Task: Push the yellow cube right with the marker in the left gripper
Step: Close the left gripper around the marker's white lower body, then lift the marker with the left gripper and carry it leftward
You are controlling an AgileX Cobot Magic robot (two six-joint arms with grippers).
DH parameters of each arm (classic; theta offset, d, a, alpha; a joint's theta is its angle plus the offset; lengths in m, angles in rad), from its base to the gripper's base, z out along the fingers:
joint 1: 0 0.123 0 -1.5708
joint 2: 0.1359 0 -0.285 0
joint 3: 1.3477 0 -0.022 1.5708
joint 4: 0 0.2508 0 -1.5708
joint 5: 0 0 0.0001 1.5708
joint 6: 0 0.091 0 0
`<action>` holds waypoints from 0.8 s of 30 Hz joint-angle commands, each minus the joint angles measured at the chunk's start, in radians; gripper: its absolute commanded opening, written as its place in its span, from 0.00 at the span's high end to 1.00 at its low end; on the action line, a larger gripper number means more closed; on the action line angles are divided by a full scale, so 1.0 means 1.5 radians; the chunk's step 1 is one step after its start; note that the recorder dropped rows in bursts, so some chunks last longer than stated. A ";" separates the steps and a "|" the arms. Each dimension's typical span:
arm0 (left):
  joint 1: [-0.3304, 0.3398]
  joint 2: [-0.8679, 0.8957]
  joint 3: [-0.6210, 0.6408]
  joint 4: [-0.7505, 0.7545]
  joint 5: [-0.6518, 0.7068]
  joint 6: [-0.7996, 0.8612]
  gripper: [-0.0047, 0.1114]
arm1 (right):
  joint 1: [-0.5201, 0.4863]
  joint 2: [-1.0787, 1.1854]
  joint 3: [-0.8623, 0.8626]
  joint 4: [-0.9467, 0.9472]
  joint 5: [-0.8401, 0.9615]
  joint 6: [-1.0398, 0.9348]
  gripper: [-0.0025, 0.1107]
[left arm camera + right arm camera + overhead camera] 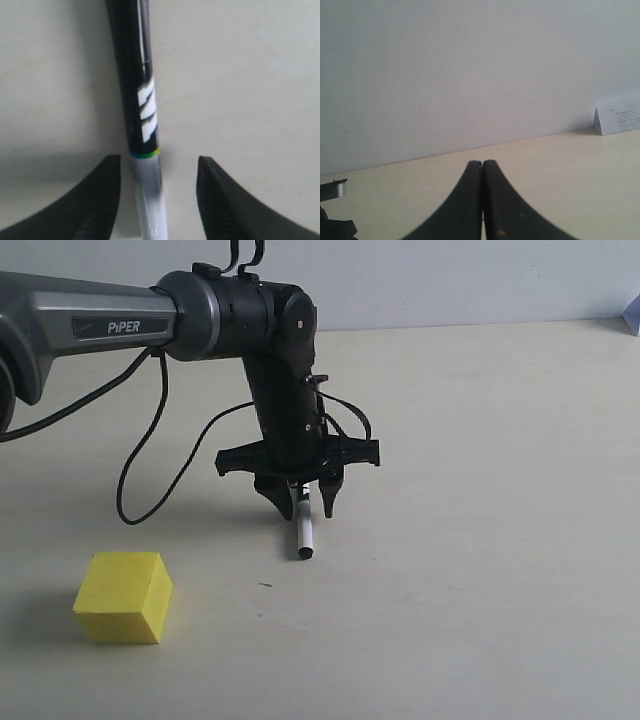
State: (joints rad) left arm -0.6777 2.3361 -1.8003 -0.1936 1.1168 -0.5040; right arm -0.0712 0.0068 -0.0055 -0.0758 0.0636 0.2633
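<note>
The yellow cube (122, 596) sits on the table at the front left. The marker (304, 536) lies on the table near the middle, its white barrel and black end pointing toward the front. My left gripper (307, 505) points down over it, well to the right of the cube and farther back. In the left wrist view the marker (142, 125) runs between the black fingers (95, 200), with a gap on each side, so my left gripper (158, 159) is open around it. My right gripper (483, 162) is shut on nothing, aimed at the back wall.
Loose black cables (140, 460) hang from the left arm to the table behind the cube. A small white printed card (617, 119) stands by the wall at the far right, and its corner (633, 315) shows in the exterior view.
</note>
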 commanded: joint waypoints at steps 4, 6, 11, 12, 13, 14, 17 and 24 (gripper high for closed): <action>-0.002 -0.004 -0.004 0.008 -0.002 -0.003 0.55 | 0.001 -0.005 0.004 -0.002 -0.002 0.000 0.98; -0.002 -0.004 -0.004 0.008 0.003 -0.003 0.56 | 0.001 -0.005 0.004 -0.002 -0.002 0.000 0.98; -0.002 -0.004 -0.004 0.008 0.009 -0.003 0.67 | 0.001 -0.005 0.004 -0.002 -0.002 0.000 0.98; -0.002 -0.004 -0.004 0.008 0.009 -0.003 0.68 | 0.001 -0.005 0.004 -0.002 -0.002 0.000 0.98; -0.002 -0.004 -0.004 0.008 0.009 -0.003 0.68 | 0.001 -0.005 0.004 -0.002 -0.002 0.000 0.98; -0.002 -0.004 -0.004 0.008 0.009 -0.003 0.68 | 0.001 -0.005 0.004 -0.002 -0.002 0.000 0.98; -0.002 -0.004 -0.004 0.008 0.009 -0.003 0.68 | 0.001 -0.005 0.004 -0.002 -0.002 0.000 0.98; -0.002 -0.001 -0.004 0.005 0.009 -0.003 0.68 | 0.001 -0.005 0.004 -0.002 -0.002 0.000 0.98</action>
State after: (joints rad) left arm -0.6777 2.3366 -1.8003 -0.1915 1.1226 -0.5040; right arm -0.0712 0.0068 -0.0055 -0.0758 0.0636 0.2633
